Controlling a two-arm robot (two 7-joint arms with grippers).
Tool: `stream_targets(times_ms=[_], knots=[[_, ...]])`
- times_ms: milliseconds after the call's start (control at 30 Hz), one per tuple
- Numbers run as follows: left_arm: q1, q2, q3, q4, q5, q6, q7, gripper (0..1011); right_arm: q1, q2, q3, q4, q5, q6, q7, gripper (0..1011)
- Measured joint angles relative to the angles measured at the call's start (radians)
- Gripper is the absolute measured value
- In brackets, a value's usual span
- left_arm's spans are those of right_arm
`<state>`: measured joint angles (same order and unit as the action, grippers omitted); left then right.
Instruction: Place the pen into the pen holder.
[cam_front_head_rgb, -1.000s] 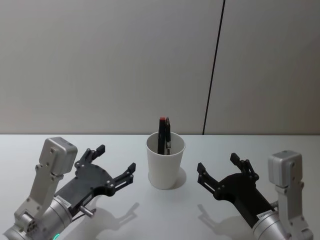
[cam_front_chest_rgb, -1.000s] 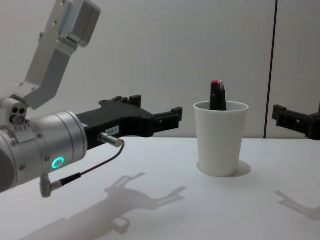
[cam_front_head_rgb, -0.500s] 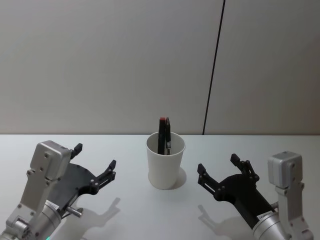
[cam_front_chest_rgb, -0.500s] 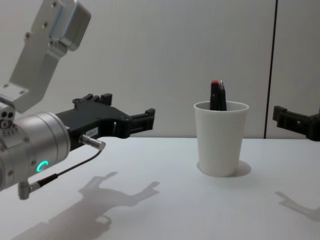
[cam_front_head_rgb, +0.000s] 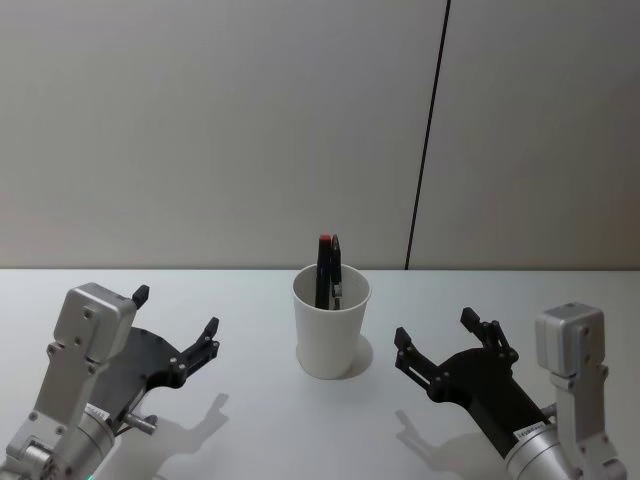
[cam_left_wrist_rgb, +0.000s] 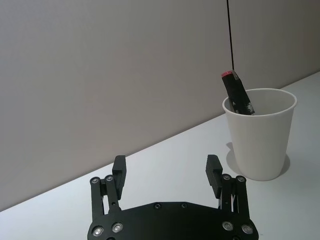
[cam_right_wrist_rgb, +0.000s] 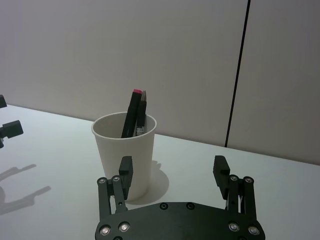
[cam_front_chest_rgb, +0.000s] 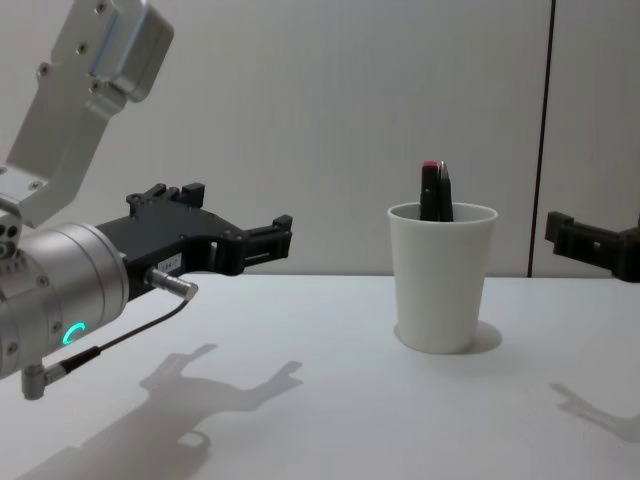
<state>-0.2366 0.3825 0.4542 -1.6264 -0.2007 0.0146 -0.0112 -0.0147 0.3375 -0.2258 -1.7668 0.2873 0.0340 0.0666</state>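
I see the pen (cam_front_head_rgb: 327, 268) standing inside the pen holder (cam_front_head_rgb: 331, 322), a plain white paper cup. The pen is dark with a red top end, and it leans slightly against the cup's rim, its upper part sticking up above the rim. In the chest view the pen (cam_front_chest_rgb: 435, 190) rises from the cup (cam_front_chest_rgb: 441, 277) the same way.

The cup stands upright on the white table (cam_front_head_rgb: 300, 420), near the middle, not far from the table's back edge. Behind it is a pale grey wall (cam_front_head_rgb: 200, 120) with a thin dark vertical seam (cam_front_head_rgb: 428, 130).

My left gripper (cam_front_head_rgb: 175, 325) hovers above the table to the left of the cup, well apart from it. Its black fingers are spread wide, and nothing is between them. Its shadow falls on the table below.

My right gripper (cam_front_head_rgb: 436, 338) hovers to the right of the cup, nearer to it than the left one but not touching. Its fingers are also spread wide and hold nothing. From its wrist camera, the cup (cam_right_wrist_rgb: 125, 152) stands just beyond the left fingertip.
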Motion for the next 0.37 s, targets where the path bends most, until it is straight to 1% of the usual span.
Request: stream_targets(times_ms=[367], knots=[[0.000, 0.000, 0.000, 0.000, 0.000, 0.000, 0.000, 1002, 0.000, 0.000, 0.000, 0.000, 0.000, 0.000, 0.000, 1001]])
